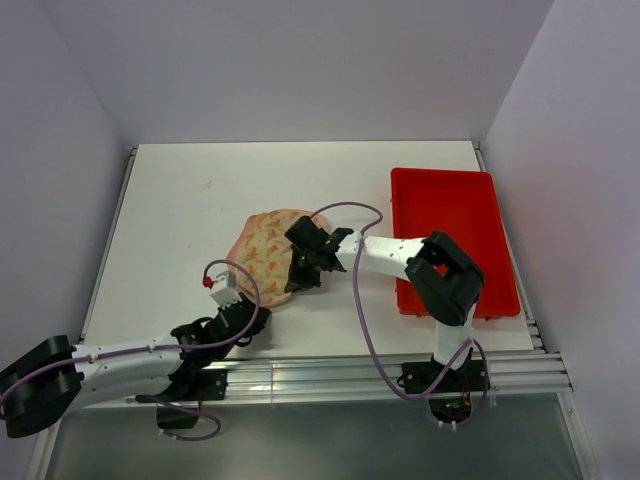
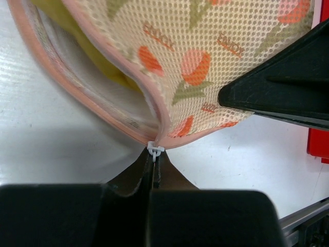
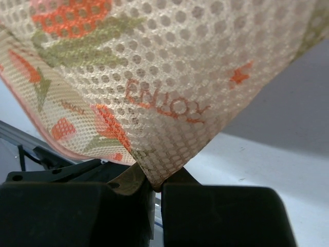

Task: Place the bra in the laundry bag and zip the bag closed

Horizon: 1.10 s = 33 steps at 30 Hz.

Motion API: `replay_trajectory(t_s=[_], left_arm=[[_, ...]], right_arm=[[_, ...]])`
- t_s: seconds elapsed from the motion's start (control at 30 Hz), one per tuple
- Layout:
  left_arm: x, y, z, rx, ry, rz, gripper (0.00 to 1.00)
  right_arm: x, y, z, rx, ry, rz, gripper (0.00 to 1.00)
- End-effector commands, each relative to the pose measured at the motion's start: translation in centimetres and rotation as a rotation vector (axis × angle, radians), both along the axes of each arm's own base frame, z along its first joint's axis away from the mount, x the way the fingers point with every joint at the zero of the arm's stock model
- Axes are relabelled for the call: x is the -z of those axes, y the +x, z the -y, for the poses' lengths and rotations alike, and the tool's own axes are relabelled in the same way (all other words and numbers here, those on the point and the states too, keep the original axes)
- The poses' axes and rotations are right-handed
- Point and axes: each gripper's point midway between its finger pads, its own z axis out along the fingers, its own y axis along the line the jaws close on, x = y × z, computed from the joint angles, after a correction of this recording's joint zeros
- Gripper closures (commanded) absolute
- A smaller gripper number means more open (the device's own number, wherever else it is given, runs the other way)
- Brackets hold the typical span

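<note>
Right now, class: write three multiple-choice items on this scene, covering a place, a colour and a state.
1. Relative to the laundry bag, the red tray lies: A. beneath; B. on the right arm's side; C. on the left arm's side.
2. The zipper pull in the left gripper is: A. white; B. black; C. blue.
3. The laundry bag is: A. zipped shut; B. partly open; C. in the tray.
Key: B, the top view shows it; A, white tab in its shut grip; B, the yellow bra shows through the gap.

A lab test cell is suggested: a white table (image 1: pixel 180 200) is enclosed by bare walls (image 1: pixel 300 70) and aluminium rails (image 1: pixel 300 375).
</note>
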Motion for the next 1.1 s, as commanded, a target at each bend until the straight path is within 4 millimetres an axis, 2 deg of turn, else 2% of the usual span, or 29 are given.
replay_trajectory(t_s=[0.0, 0.2, 0.4, 0.53, 0.63, 0.73, 0.9, 1.07], left_arm=[[2.1, -0.7, -1.8, -0.032, 0.065, -0.061, 1.00], [2.9, -1.1, -2.1, -0.045, 0.059, -0.103, 1.00], [2.8, -1.3, -1.9, -0.037, 0.059, -0.112, 1.00], [1.7, -0.9, -1.2, -0.014, 0.063, -0.092, 1.00], [1.4, -0.9, -1.0, 0.002, 0.084, -0.092, 1.00], [1.0, -0.7, -0.9, 0.001, 0.099, -0.091, 1.00], [1.3, -0.7, -0.8, 0.011, 0.123, -0.106, 1.00], [1.5, -0.8, 0.0, 0.035, 0.115, -0.115, 1.00]], right_arm=[[1.8, 3.1, 4.3, 0.060, -0.140, 0.089, 1.00], [2.6, 5.1, 6.3, 0.046, -0.186, 0.125, 1.00], [2.5, 8.0, 6.5, 0.018, -0.222, 0.177, 1.00], [1.9, 9.6, 6.2, -0.002, -0.254, 0.228, 0.94], [1.0, 10.0, 6.1, -0.017, -0.251, 0.249, 0.86], [0.3, 9.9, 6.3, -0.013, -0.245, 0.259, 0.82], [-0.9, 9.5, 6.3, -0.031, -0.230, 0.262, 0.71], [-1.8, 9.2, 6.6, -0.020, -0.226, 0.259, 0.47]])
